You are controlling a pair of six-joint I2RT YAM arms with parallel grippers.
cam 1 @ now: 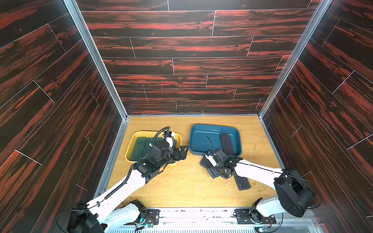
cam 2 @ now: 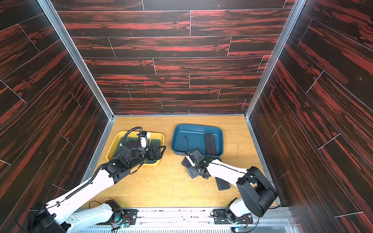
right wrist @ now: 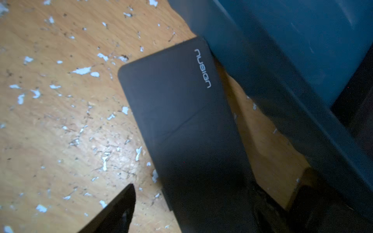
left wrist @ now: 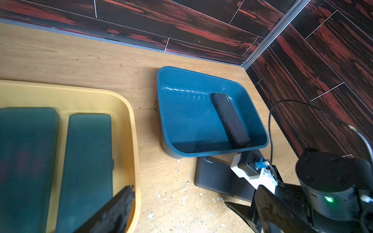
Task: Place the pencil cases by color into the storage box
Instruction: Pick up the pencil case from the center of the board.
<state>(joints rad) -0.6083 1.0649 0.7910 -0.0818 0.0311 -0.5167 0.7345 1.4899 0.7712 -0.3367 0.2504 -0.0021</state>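
Mid-pick on black pencil case (right wrist: 181,121) lying on counter (cam 1: 181,191) just beside blue tray (cam 1: 214,126): right jaws spread astride it, not yet pinching. Next: close across narrow width, lift clear of rim, drop beside black one (cam 1: 227,143) inside; left jaws spread, empty, over yellow tray (cam 1: 139,132)

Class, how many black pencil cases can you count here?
3 black pencil cases: one in the blue tray; one on the table beside that tray; one nearer, partly under the right arm. Arms may hide more.
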